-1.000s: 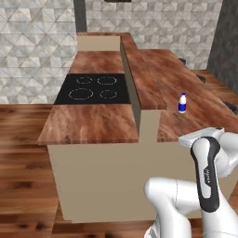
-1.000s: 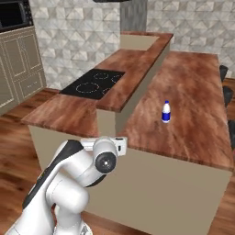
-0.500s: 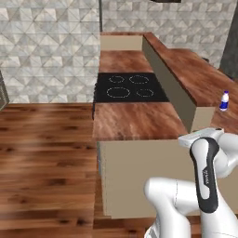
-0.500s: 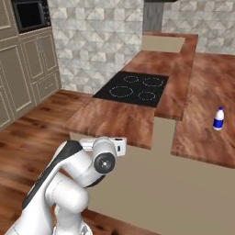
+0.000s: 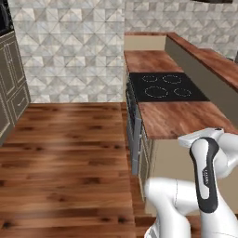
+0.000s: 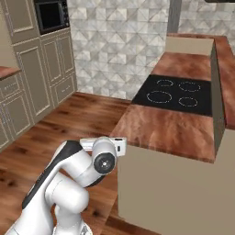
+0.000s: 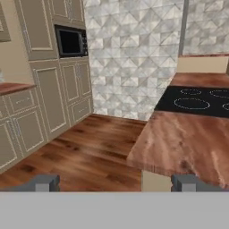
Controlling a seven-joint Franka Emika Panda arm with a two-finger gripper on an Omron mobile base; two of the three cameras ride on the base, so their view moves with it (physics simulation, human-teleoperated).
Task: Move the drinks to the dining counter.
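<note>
Kitchen floorboards and tall cabinets [image 7: 49, 103] spread ahead, the wood top with black cooktop [image 7: 197, 100] off to the gripper's [image 7: 115, 182] right. Its jaws stand wide, holding nothing. Only the dining counter's edge [image 5: 211, 60] peeks beyond the raised ledge — drinks unseen, so their direction can't be told.

Kitchen with a grey-and-white geometric tiled wall [image 5: 79, 51] and a glossy reddish-brown plank floor [image 5: 65, 158]

A reddish-brown wood-grain counter [image 6: 170, 126] carries a flat black cooktop with four ring burners [image 6: 176, 94]; its beige end panel [image 6: 174, 193] drops to the floor; tall beige panelled cabinets [image 7: 44, 85] stand along the far side, a black built-in microwave [image 7: 70, 42] set into them; a narrow raised wood-topped ledge [image 5: 204, 58] runs beside the cooktop
</note>
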